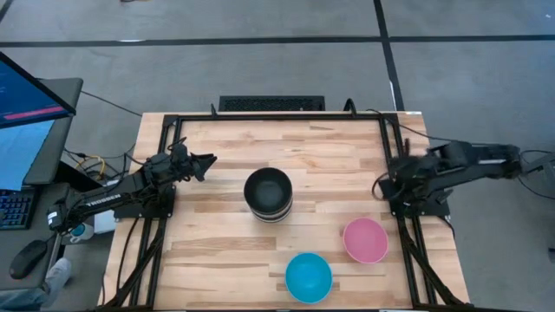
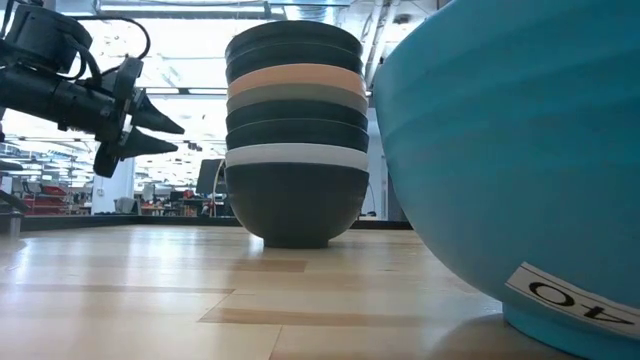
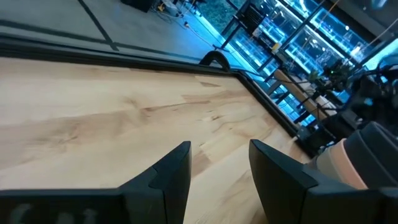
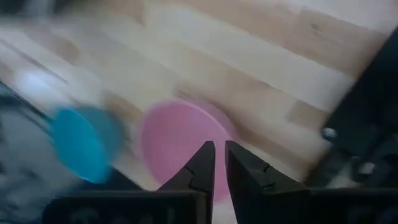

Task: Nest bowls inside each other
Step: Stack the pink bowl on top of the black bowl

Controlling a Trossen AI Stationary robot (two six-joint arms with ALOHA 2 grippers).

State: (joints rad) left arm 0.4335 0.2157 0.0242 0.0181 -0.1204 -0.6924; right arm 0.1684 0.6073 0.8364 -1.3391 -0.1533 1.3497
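A stack of several nested bowls [image 1: 267, 195] stands upright on its base at the table's middle, with black, white, grey-olive and orange rims showing in the low view [image 2: 295, 150]. A pink bowl [image 1: 365, 240] and a bright blue bowl [image 1: 309, 277] sit apart, upright, nearer the front edge; the blue one fills the right of the low view [image 2: 500, 160]. My left gripper [image 1: 204, 163] is open, raised left of the stack [image 3: 367, 155], touching nothing. My right gripper [image 1: 381, 186] is shut by the table's right edge, above and beyond the pink bowl [image 4: 177, 140].
A black metal frame [image 1: 277, 115] runs around the table's far and side edges. Bare wood lies between the stack and the left gripper [image 2: 165, 135]. A monitor and keyboard [image 1: 17, 130] stand off the table at left.
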